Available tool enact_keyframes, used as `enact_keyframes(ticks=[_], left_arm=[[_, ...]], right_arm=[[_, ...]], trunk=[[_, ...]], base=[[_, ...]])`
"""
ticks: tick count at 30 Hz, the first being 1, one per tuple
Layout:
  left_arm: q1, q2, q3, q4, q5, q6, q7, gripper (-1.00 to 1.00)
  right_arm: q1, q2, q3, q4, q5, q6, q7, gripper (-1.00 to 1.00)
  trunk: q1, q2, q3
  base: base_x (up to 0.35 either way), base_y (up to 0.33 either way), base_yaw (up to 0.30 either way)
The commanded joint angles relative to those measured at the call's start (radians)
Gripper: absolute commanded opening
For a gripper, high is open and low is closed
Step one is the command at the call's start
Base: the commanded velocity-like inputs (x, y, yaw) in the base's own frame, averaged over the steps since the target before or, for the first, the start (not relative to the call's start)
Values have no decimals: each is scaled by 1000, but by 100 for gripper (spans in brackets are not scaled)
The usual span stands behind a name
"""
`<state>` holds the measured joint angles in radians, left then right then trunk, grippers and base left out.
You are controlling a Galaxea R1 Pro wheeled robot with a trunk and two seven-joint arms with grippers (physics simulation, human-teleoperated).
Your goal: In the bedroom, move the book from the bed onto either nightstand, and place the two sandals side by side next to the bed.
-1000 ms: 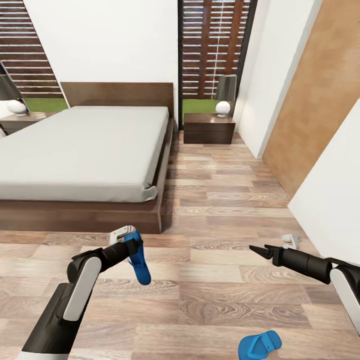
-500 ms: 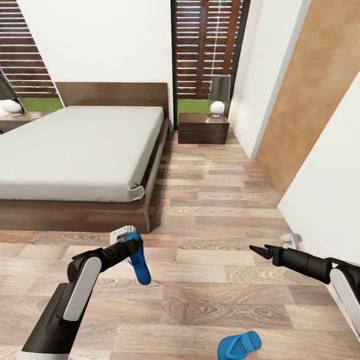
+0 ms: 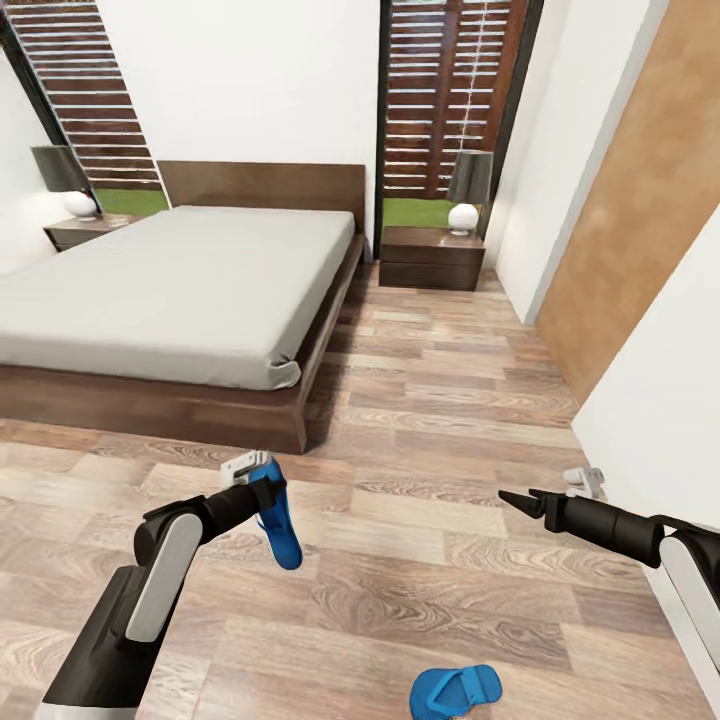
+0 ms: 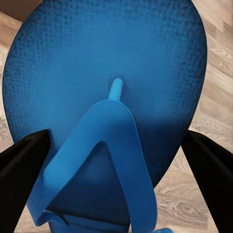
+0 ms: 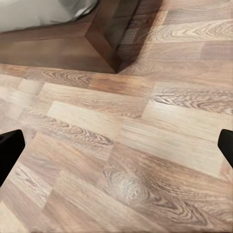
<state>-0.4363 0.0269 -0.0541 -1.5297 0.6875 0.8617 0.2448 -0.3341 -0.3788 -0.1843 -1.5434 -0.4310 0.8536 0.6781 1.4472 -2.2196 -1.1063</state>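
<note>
Blue plastic fills the left wrist view: one sandal (image 4: 109, 97), sole facing the camera with its toe strap visible, is clamped between the left gripper's (image 3: 262, 490) two dark fingers (image 4: 22, 165). From the head camera, the left arm is bent at the elbow and reaches forward, holding that sandal above the wood-plank floor (image 3: 430, 400), heel hanging down. The right arm stretches forward from the right edge of the picture, its right gripper (image 3: 512, 499) pointing left with nothing between its tips. In the right wrist view the dark fingertips (image 5: 10, 148) sit at opposite edges, spread apart over bare floor near the bed frame's corner. The second sandal (image 3: 455, 692) lies on the floor near the bottom edge of the head view. The bed (image 3: 180, 290) stands ahead, a nightstand (image 3: 432, 258) with a lamp (image 3: 467, 190) beside its right side. Compared with a second ago, the camera has swung, so a second nightstand (image 3: 85, 230) at the bed's far side is in fuller view; both arms keep the same pose.
</note>
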Motion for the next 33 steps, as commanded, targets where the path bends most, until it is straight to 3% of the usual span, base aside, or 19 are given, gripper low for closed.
enact_keyframes(ticks=[1, 12, 33], left_arm=[[-1, 1, -2, -1, 11, 2, 9, -100], [-1, 1, -1, -2, 10, 2, 5, -100], [-1, 1, 0, -3, 10, 2, 6, -100]], right_arm=[[0, 0, -1, 0, -2, 5, 3, 100], [0, 0, -1, 0, -2, 5, 3, 100], [0, 0, -3, 0, -2, 5, 2, 100]], trunk=[[0, 0, -1], [0, 0, -1], [0, 0, -1]], base=[[-198, -257, 281], [-131, -159, 289], [-12, -15, 253]])
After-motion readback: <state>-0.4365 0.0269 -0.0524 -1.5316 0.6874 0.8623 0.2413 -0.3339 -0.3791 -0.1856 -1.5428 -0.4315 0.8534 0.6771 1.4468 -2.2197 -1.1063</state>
